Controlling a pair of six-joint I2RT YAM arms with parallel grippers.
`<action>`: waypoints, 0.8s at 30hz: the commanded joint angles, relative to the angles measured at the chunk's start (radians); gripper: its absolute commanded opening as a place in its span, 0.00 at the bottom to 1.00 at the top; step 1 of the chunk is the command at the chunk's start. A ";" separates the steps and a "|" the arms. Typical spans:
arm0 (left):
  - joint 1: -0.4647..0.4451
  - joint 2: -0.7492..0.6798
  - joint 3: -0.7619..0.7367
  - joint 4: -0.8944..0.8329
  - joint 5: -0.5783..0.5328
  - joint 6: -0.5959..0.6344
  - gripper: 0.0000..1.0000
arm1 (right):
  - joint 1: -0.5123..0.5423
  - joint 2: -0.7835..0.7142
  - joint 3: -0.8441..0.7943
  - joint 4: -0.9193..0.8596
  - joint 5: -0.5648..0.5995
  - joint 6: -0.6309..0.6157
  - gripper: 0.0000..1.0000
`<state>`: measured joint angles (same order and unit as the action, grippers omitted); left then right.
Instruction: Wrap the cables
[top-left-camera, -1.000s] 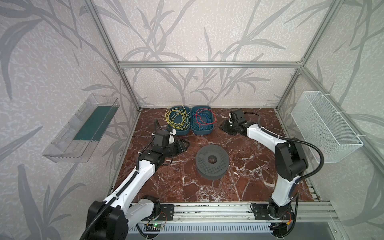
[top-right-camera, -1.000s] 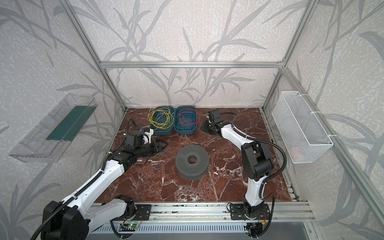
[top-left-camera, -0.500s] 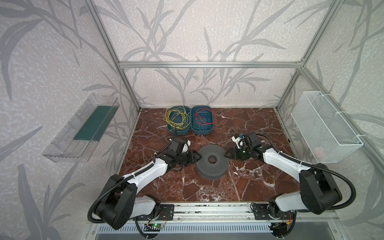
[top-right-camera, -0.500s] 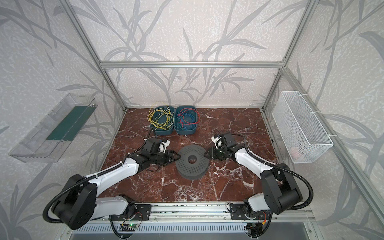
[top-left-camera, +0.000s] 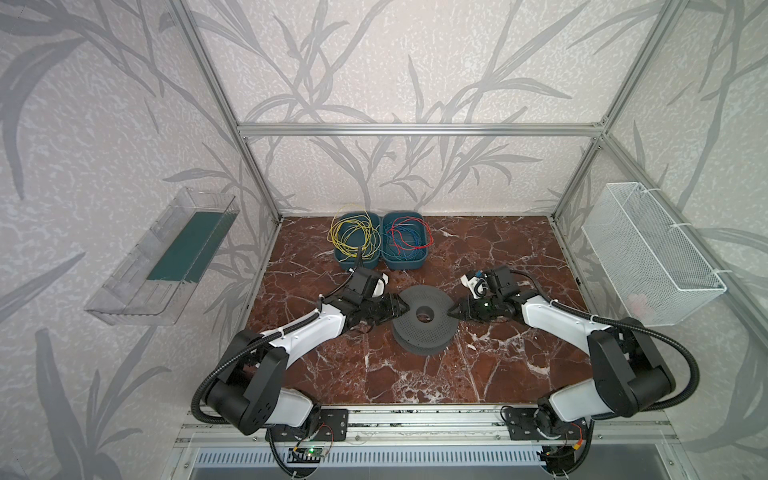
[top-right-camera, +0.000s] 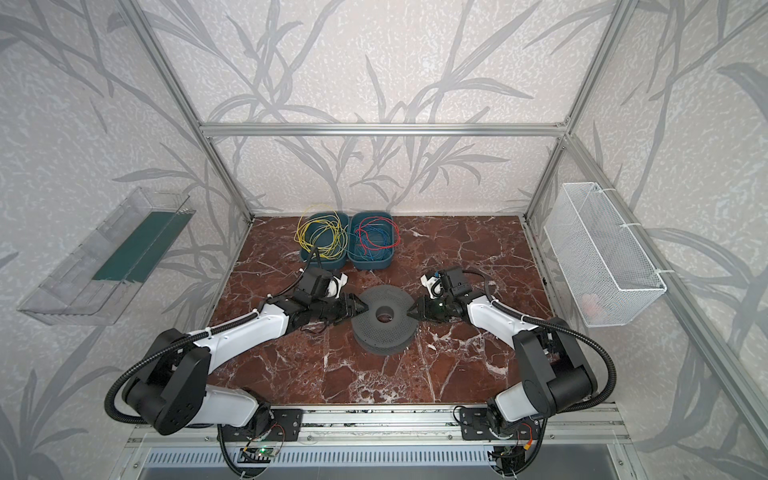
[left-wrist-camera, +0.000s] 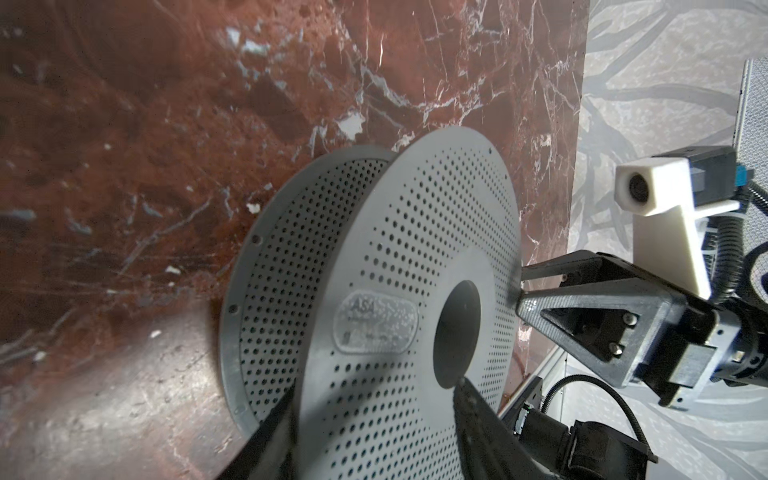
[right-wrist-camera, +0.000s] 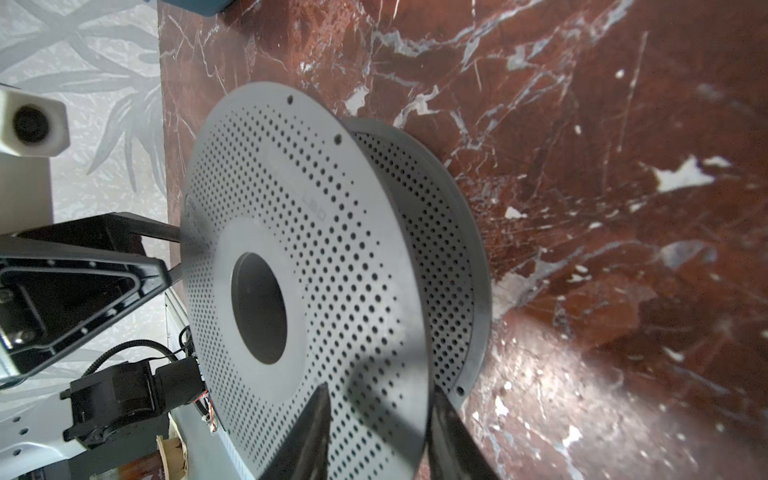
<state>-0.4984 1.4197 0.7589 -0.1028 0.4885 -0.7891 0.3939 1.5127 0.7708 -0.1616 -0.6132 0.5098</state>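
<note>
The yellow cables (top-left-camera: 351, 233) lie in loose loops in the left of two blue bins (top-left-camera: 356, 261) at the back of the table (top-left-camera: 415, 382), well apart from both arms. At the table's middle lies a grey perforated spool (top-left-camera: 422, 333). The left gripper (top-left-camera: 405, 308) is half open, its fingers (left-wrist-camera: 478, 419) astride the rim of the spool's top flange without clamping it. The right gripper (top-left-camera: 451, 312) straddles the opposite rim with its jaws closer together. Whether it pinches the flange cannot be told.
</note>
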 joint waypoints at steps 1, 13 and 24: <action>-0.005 0.014 0.048 -0.049 -0.076 0.032 0.56 | 0.035 0.038 0.067 0.072 -0.051 0.022 0.35; 0.102 -0.036 -0.008 -0.070 -0.217 0.042 0.57 | 0.146 0.188 0.196 0.160 -0.036 0.080 0.32; 0.172 -0.103 -0.001 -0.132 -0.263 0.040 0.69 | 0.175 0.227 0.246 0.157 0.008 0.083 0.38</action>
<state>-0.3305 1.3582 0.7078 -0.1703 0.2554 -0.7612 0.5652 1.7542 0.9802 -0.0067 -0.6029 0.6086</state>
